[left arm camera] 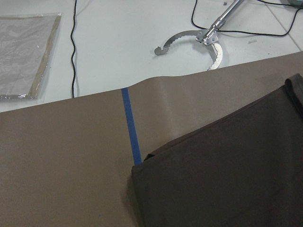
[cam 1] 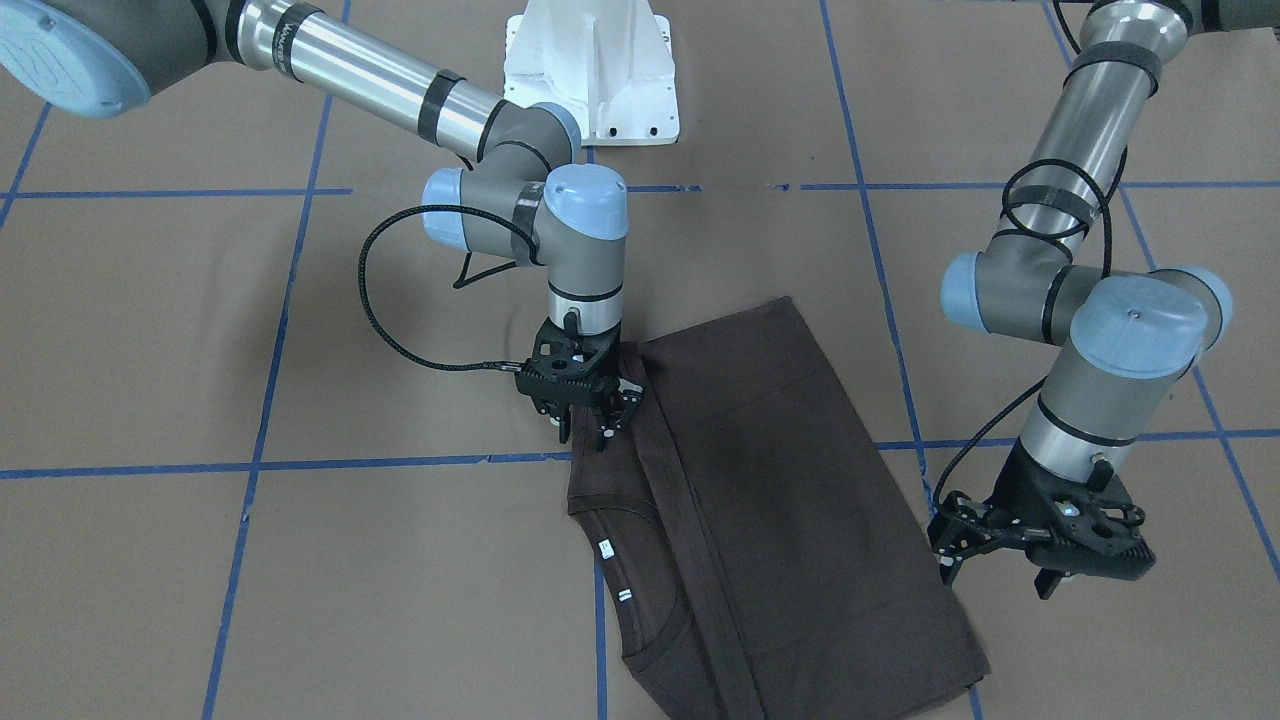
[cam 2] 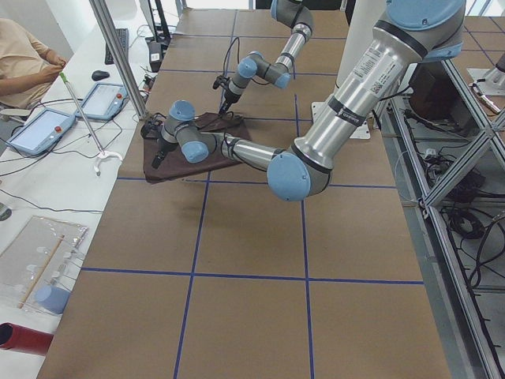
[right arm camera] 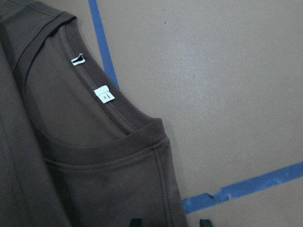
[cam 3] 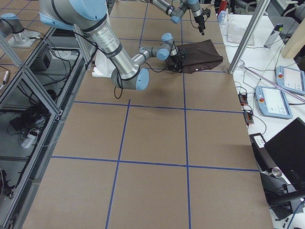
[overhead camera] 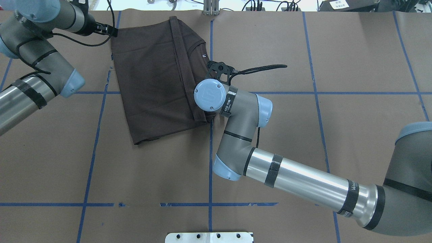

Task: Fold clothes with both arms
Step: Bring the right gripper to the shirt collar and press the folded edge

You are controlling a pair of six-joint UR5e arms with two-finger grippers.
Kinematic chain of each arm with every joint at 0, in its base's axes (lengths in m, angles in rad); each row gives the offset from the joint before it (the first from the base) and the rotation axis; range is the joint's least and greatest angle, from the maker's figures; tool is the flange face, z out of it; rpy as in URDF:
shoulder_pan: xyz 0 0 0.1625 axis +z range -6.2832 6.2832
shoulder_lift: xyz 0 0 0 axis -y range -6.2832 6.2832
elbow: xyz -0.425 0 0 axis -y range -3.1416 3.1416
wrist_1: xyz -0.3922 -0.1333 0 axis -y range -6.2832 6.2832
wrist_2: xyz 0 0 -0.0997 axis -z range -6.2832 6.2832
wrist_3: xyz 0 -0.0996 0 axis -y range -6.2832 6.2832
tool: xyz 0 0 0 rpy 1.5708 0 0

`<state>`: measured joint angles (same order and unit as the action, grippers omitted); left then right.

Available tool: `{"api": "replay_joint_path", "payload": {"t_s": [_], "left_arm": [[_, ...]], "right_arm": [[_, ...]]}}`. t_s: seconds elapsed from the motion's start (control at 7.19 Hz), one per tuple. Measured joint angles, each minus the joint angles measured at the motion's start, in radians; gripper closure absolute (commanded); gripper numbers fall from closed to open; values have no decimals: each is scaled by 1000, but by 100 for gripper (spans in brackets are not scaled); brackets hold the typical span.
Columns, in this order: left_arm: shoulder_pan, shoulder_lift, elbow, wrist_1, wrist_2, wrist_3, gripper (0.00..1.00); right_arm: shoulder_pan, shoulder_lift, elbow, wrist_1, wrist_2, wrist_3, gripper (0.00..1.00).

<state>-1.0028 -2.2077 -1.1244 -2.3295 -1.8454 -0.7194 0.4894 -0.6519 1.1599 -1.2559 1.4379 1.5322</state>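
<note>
Two grippers sit at opposite sides of one dark brown T-shirt (cam 1: 800,480), which lies folded and flat on the brown paper-covered table (cam 1: 150,330). The right gripper (cam 1: 585,435) points down at a tilt at the shirt's edge near the collar (right arm camera: 118,116). Its fingers (right arm camera: 136,222) are spread apart, one tip over the cloth and the other over bare table. The cloth's edge runs between them and nothing is pinched. Just ahead of those fingers, in the right wrist view, lie the ribbed neckline and two white neck tags (right arm camera: 104,93), with a blue tape line (right arm camera: 102,42) passing beside the collar.

The left gripper (cam 1: 995,578) hangs tilted at the opposite side of the shirt, by a corner at the table's far edge. Its fingers look parted and free of cloth. Its own wrist camera does not show them, so that rests on the front view alone. Below and ahead of those fingers the shirt's corner lies flat against another strip of blue tape.
</note>
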Motion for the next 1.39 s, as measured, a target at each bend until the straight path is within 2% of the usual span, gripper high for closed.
{"api": "replay_joint_path", "payload": {"t_s": [0.14, 0.28, 0.97, 1.25, 1.39], "left_arm": [[1, 0, 0, 0, 0, 1, 0], [1, 0, 0, 0, 0, 3, 0], [2, -1, -8, 0, 0, -3, 0], [24, 5, -53, 4, -8, -8, 0], [44, 20, -91, 6, -22, -18, 0]], "right_arm": [[0, 0, -1, 0, 0, -1, 81], [0, 0, -3, 0, 0, -1, 100], [2, 2, 0, -5, 0, 12, 100], [-5, -39, 87, -42, 2, 13, 100], [-27, -109, 187, -56, -4, 14, 100]]}}
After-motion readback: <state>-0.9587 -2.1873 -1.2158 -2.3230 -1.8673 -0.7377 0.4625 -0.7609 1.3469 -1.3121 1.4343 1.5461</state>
